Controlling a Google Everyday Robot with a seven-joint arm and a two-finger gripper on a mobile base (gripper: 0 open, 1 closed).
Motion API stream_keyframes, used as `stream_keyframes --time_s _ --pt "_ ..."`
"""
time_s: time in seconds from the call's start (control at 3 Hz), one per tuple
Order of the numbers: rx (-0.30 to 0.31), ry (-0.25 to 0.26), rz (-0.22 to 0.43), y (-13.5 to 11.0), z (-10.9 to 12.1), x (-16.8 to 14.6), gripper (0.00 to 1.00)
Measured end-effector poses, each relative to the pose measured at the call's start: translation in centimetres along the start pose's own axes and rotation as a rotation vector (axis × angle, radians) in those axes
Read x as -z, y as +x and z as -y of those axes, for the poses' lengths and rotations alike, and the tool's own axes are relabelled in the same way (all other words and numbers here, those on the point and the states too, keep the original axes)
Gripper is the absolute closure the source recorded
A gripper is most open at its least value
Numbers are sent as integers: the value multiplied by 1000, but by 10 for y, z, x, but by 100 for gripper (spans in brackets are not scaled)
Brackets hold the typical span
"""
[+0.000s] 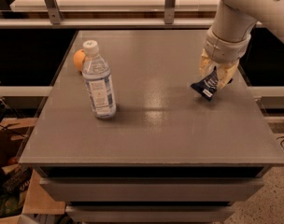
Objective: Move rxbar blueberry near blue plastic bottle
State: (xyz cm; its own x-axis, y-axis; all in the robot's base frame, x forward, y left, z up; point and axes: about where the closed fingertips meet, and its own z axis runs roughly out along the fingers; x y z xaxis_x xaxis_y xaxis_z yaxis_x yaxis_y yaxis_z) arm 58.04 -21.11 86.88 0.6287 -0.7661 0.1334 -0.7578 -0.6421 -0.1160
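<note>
**Bar in the claw at the right, bottle far to the left: pick-up done, carry and placement pending**

Read from left to right. At the far left edge of the surface [156,125] lies one orange [78,59], partly hidden behind the bottle. Just in front of it, and near enough that contact cannot be ruled out, stands one bottle [99,85], upright, cap on, label facing the camera. The middle of the surface carries nothing between the bottle and the bar. At the right, one bar [206,87] hangs tilted with its white-patched end lowest. Its upper end is clenched between the two pale fingers of the single claw [216,77]. Whether the low corner touches the surface cannot be told. The arm [244,13] descends to the claw from the upper right corner.

Progress, as judged from this layout: the grasp appears complete, since the claw grips the bar. The bar is well apart from the bottle, so the transfer leftward across the surface and the release beside the bottle are not yet done. Roughly the first third of the task looks finished.

Count: one bar, one bottle, one orange, one claw, one surface.
</note>
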Motion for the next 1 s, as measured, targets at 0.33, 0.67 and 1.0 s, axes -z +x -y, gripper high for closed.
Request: stream_keyframes --time_s 0.33,0.67,1.0 --pt "153 14 -1 -41 21 6 100" --pt "344 13 6 -97 50 9 100" --pt "497 5 11 -142 78 6 100"
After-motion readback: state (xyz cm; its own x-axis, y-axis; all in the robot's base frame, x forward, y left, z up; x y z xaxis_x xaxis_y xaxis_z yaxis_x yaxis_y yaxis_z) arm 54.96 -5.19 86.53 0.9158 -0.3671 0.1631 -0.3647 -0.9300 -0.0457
